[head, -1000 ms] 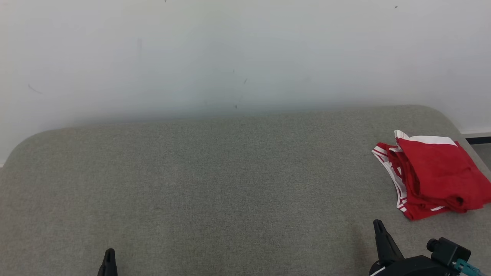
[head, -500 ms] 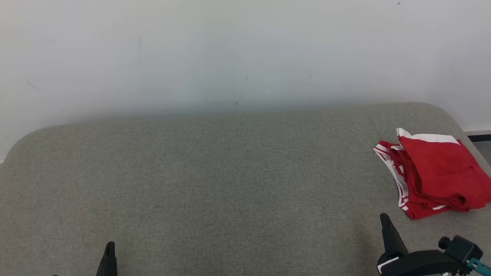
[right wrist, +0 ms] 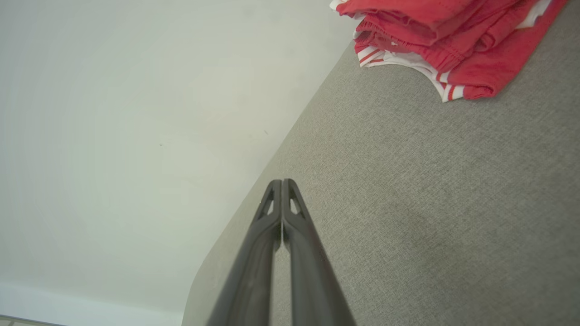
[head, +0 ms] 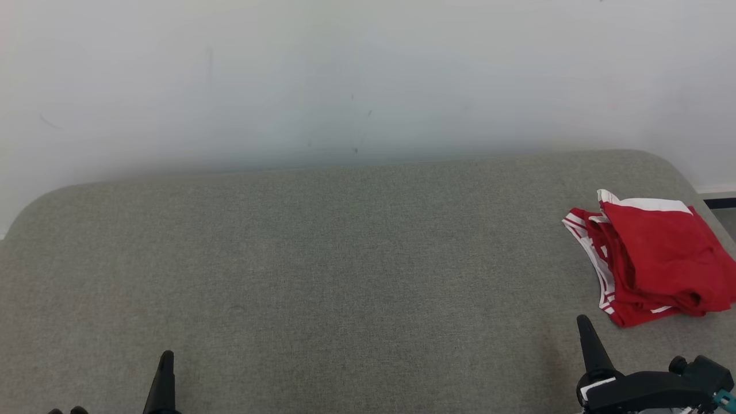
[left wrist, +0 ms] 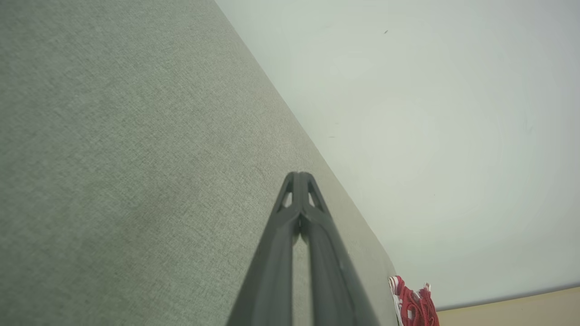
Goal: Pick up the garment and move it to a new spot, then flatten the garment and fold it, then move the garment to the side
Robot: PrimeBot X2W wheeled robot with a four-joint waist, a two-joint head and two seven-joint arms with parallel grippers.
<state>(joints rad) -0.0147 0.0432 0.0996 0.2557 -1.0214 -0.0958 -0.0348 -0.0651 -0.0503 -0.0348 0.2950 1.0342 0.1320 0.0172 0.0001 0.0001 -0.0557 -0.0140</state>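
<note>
The garment [head: 655,259] is red with white striped trim, folded into a compact bundle at the right end of the grey upholstered surface [head: 345,259]. It also appears at the top of the right wrist view [right wrist: 453,36] and as a small red patch low in the left wrist view [left wrist: 414,303]. My right gripper [head: 583,322] is shut and holds nothing, a short way in front of and to the left of the garment. My left gripper [head: 167,356] is shut and holds nothing, far from the garment near the lower left. Both wrist views show the fingertips pressed together.
A pale wall [head: 368,75] rises directly behind the surface. The surface's right edge runs just past the garment, with a dark skirting strip [head: 719,202] and floor beyond. Bare grey fabric spans the middle and left.
The head camera has tipped slightly, shifting the scene. The right gripper has drawn up and to the right in view; the left fingertip shows a little higher. The garment lies as before.
</note>
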